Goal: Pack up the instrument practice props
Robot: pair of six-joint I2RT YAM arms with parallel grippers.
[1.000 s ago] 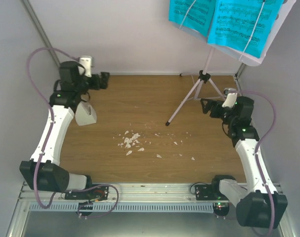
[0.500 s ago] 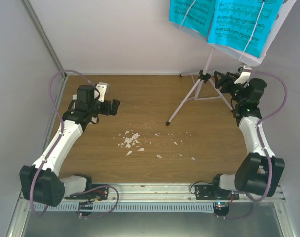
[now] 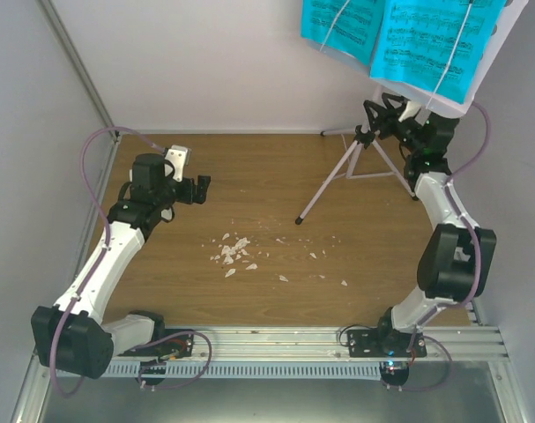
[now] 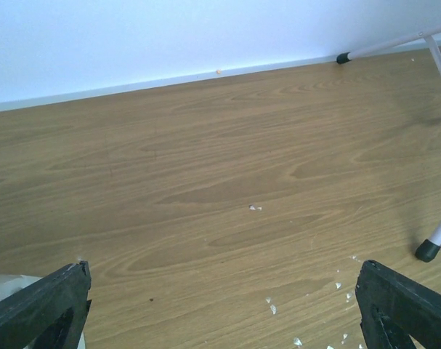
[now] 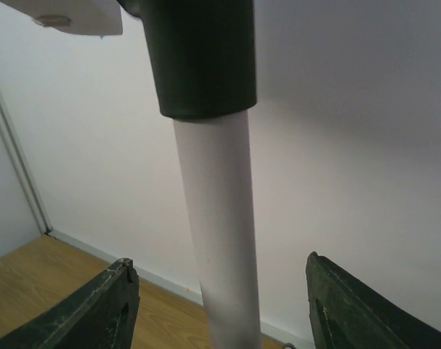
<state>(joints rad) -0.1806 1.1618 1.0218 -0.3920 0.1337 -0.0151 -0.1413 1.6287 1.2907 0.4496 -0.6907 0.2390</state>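
The pale-lilac tripod music stand (image 3: pixel 330 182) stands at the back right, its plate (image 3: pixel 452 104) carrying cyan sheet-music pages (image 3: pixel 399 35). My right gripper (image 3: pixel 379 113) is open high up at the stand's pole, just under the plate. In the right wrist view the pole (image 5: pixel 219 218) runs between the spread fingers of the right gripper (image 5: pixel 219 262), apart from both. My left gripper (image 3: pixel 197 188) is open and empty over the left of the floor; in its wrist view the left gripper (image 4: pixel 224 265) faces bare wood. The white metronome is hidden under the left arm from above; a pale corner (image 4: pixel 6 285) shows behind the left finger.
White crumbs (image 3: pixel 232 251) lie scattered mid-floor, a few (image 4: pixel 271 305) in the left wrist view. Two stand feet (image 4: pixel 428 251) show there too. White walls close in at the back and sides. A metal rail (image 3: pixel 267 339) runs along the near edge.
My right gripper rose from the right side up to the stand's pole under the plate. My left arm swung from the back-left corner toward the middle, covering the metronome.
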